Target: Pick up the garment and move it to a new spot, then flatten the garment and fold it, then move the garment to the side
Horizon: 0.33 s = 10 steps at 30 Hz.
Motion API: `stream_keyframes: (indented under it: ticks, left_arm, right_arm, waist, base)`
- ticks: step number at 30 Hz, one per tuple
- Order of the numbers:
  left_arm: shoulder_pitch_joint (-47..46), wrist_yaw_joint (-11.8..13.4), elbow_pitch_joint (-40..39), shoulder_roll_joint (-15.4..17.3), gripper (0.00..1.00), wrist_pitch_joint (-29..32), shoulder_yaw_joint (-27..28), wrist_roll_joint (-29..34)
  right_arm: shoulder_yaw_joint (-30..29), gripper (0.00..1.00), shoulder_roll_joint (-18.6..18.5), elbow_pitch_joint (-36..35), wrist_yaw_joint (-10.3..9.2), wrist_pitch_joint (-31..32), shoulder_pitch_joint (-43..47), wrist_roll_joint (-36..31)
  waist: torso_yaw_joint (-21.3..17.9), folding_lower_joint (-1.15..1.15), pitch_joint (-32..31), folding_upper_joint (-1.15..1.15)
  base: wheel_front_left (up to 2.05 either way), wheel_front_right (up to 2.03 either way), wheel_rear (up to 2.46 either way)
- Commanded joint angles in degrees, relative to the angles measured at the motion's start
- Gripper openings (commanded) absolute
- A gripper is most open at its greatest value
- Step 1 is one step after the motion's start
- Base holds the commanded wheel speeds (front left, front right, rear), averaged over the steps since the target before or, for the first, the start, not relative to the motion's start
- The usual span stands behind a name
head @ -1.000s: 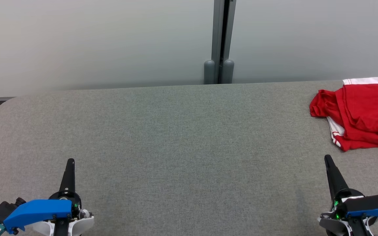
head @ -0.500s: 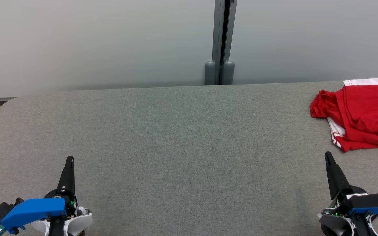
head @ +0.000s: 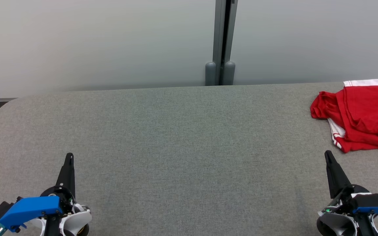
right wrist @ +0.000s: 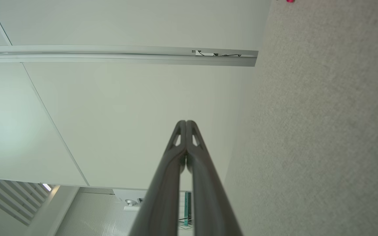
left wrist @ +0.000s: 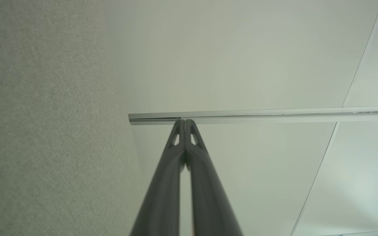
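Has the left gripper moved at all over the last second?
Yes, slightly. In the head view the left gripper has eased upward, its tip now a little higher above the grey fabric-covered table.

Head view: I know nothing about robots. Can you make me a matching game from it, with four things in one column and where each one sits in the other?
Things:
1. red garment
2. left claw
3. right claw
4. grey post

Places:
A. lower right, shut
B. behind the far edge of the table
C. lower left, shut
D. crumpled at the table's right edge

Pairs: 1-D, 2-C, 3-A, 4-B
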Motion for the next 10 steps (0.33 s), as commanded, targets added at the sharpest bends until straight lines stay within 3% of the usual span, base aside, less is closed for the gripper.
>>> stream_keyframes:
  ticks: [1,10]
  left_arm:
    - [-0.83,-0.65,-0.26,-0.11,0.0,0.32,0.19,-1.21]
    - [-0.77,-0.5,-0.24,-0.11,0.0,0.45,0.21,-1.42]
  right_arm:
    - [-0.22,0.0,0.15,0.19,0.02,0.32,-0.8,1.18]
    - [-0.22,0.0,0.15,0.19,0.02,0.44,-0.81,1.39]
  waist:
    - [0.01,0.0,-0.02,0.0]
    - [0.03,0.0,-0.04,0.0]
  base:
    - [0.0,0.0,0.0]
    - [0.0,0.0,0.0]
